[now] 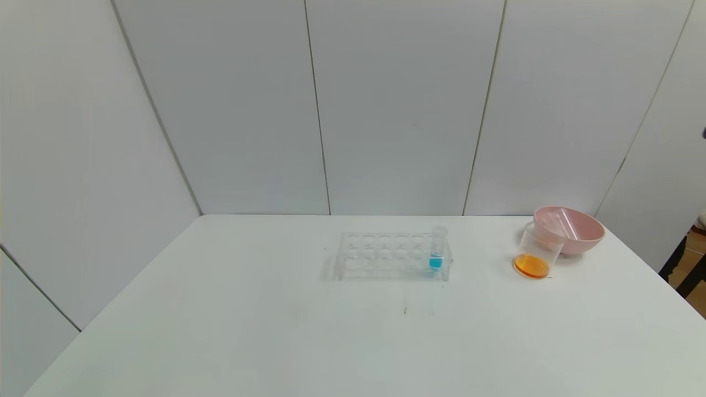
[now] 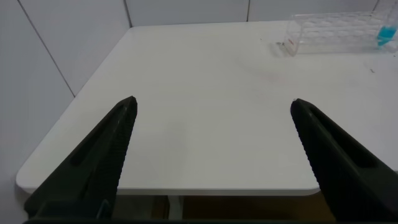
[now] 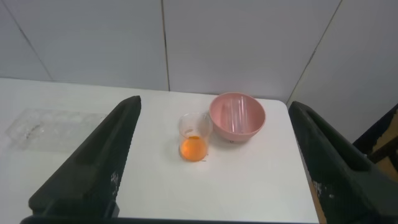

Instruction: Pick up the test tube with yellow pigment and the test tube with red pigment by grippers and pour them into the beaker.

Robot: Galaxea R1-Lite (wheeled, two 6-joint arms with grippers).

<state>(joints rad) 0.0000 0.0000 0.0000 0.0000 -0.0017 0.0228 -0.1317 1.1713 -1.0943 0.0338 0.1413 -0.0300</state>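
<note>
The beaker (image 1: 534, 255) (image 3: 194, 135) stands upright near the table's right side, with orange liquid at its bottom. No test tube with yellow pigment or red pigment is in view. Clear tubes (image 1: 563, 223) (image 3: 234, 116) with no colour showing lie in the pink bowl. My right gripper (image 3: 214, 102) hangs open and empty, well back from the beaker and above the table. My left gripper (image 2: 213, 101) is open and empty over the table's near left corner. Neither gripper shows in the head view.
The pink bowl (image 1: 590, 238) (image 3: 249, 132) touches the beaker's far right side. A clear tube rack (image 1: 386, 256) (image 2: 329, 31) (image 3: 53, 127) sits mid-table with one blue-liquid tube (image 1: 437, 252) (image 2: 387, 34) at its right end. White walls close the back; the table edge lies just past the bowl.
</note>
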